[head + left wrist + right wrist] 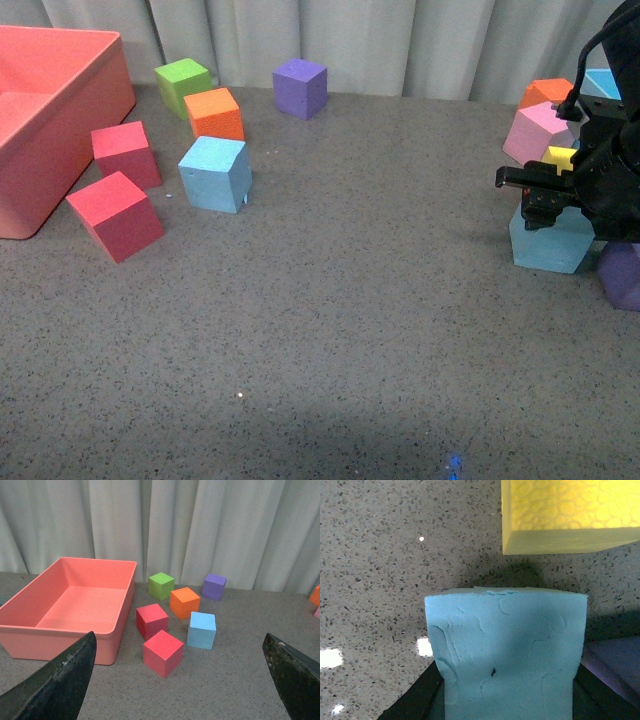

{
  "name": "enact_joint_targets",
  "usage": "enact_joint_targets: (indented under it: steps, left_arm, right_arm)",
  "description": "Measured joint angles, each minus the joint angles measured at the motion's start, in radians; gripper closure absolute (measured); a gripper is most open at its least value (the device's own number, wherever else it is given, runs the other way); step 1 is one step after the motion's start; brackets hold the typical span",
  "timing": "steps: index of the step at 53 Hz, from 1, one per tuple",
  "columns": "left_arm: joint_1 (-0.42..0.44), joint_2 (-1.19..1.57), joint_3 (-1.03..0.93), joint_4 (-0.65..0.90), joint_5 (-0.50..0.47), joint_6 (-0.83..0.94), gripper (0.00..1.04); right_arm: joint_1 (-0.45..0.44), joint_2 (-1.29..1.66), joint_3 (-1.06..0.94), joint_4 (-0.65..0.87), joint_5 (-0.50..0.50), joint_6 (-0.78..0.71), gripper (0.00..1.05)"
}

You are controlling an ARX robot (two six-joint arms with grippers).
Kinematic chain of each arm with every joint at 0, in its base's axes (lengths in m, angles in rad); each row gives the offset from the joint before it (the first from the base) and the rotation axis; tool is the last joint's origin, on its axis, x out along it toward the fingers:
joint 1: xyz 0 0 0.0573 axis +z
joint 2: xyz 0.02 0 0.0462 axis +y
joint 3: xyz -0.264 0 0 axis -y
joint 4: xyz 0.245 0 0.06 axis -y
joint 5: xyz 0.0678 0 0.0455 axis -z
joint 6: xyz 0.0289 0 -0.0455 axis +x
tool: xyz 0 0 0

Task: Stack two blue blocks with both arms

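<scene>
Front view: at the right edge, the right gripper [538, 196] is gripping a blue block [548, 245] crowded by a purple cube [622, 275]; lifting risks nudging it.

Left wrist view: the left gripper [179, 645] is hanging wide open, with the second blue block [202, 630] sitting mid-frame.

Right wrist view: the jaws are pinching the foam near one end, so it may be tilting.

The right arm [607, 165] is black with a looping cable; the left fingers [60, 680] are dark, scuffed wedges.
</scene>
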Motion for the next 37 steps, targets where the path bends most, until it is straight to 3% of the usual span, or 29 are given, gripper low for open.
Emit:
enact_joint_targets:
  steps: [18, 37]
  left_arm:
    - [0.000, 0.000, 0.000, 0.000, 0.000, 0.000, 0.07]
    - [0.000, 0.000, 0.000, 0.000, 0.000, 0.000, 0.07]
  right_arm:
    - [0.095, 0.000, 0.101, -0.037, -0.042, 0.019, 0.63]
    - [0.258, 0.190, 0.386, -0.153, -0.058, 0.055, 0.63]
